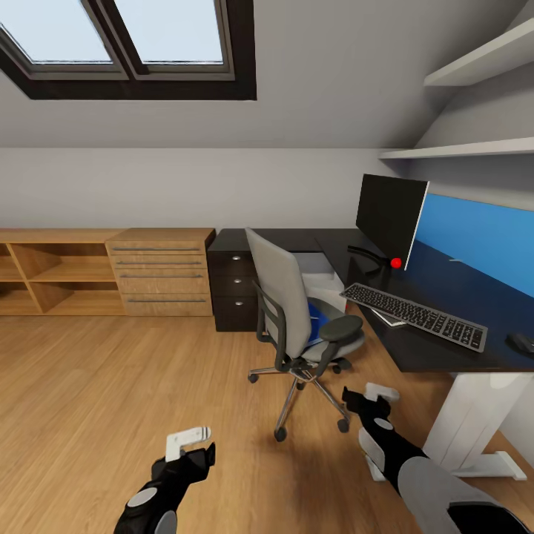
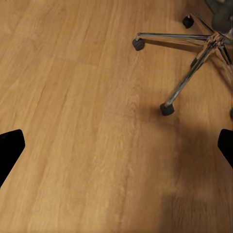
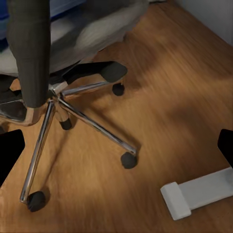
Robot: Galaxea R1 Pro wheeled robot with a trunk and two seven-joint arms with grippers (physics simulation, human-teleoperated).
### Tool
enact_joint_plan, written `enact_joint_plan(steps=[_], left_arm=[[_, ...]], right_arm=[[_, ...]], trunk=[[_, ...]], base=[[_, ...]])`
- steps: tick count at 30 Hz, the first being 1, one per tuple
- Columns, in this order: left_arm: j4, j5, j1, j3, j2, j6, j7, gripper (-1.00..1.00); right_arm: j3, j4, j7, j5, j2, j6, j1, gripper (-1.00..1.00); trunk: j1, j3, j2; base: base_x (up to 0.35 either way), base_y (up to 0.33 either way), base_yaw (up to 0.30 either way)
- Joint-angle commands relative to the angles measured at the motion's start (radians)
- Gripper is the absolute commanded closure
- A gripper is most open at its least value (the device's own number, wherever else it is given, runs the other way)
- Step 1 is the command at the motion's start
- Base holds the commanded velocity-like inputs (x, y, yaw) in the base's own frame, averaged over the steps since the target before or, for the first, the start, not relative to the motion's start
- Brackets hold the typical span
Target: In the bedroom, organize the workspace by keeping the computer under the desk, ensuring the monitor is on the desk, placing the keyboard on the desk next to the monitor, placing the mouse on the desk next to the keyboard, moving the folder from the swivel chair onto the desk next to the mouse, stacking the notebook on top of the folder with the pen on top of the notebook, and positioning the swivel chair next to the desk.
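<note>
From the head view, one swivel chair (image 1: 297, 311) stands on the wood floor (image 1: 111, 400) just off the desk's front edge, its grey back turned toward the room. On its seat a patch of bright blue shows: the folder (image 1: 317, 320), mostly hidden behind the backrest and the armrest. It looks thin, light and fairly stiff, likely to slide on the upholstery, so an exposed edge is probably the best place to pinch it. On the black desk (image 1: 445, 278) there is one monitor (image 1: 387, 215) upright toward the back panel, one keyboard (image 1: 412, 314) lying along the front edge, a pale flat thing tucked partly under it that I cannot identify, and one small black mouse (image 1: 521, 342) near the front edge at the far right. A light-grey box, apparently the computer (image 1: 320, 276), sits under the desk behind the chair. The left gripper (image 1: 190, 442) and right gripper (image 1: 372, 398) both hang low over the floor, fingers apart, holding nothing. The left wrist view shows floorboards and several of the chair's metal legs with castors, the gripper's dark fingertips (image 2: 9, 145) spread wide. The right wrist view shows the chair's star base, an armrest post close up, and a white desk foot (image 3: 199, 191) on the floor, again between parted, empty fingers.
</note>
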Motion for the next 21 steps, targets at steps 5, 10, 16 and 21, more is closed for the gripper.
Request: enact_joint_plan(steps=[5,10,16,21], left_arm=[[-0.013,0.011,0.000,0.002,0.004,0.002,0.008,-1.00],[-0.015,0.012,0.001,0.003,0.040,0.003,0.008,-1.00],[-0.014,0.013,0.001,0.001,0.051,0.004,0.007,-1.00],[-0.016,0.015,0.001,0.003,0.048,0.003,0.007,-1.00]], right_arm=[[0.001,0.007,-0.001,-0.048,-0.001,0.009,-0.015,-1.00],[-0.002,0.009,-0.003,-0.067,-0.002,-0.024,-0.019,-1.00],[0.002,0.009,-0.002,-0.066,-0.014,-0.042,-0.019,-1.00],[0.003,0.002,-0.001,-0.063,-0.017,-0.047,-0.017,-1.00]], trunk=[[0.000,-0.001,0.000],[0.000,-0.001,0.000],[0.000,-0.001,0.000],[0.000,-0.001,0.000]], base=[[0.000,0.000,0.000],[0.000,0.000,0.000],[0.123,0.000,0.000],[0.032,0.000,0.000]])
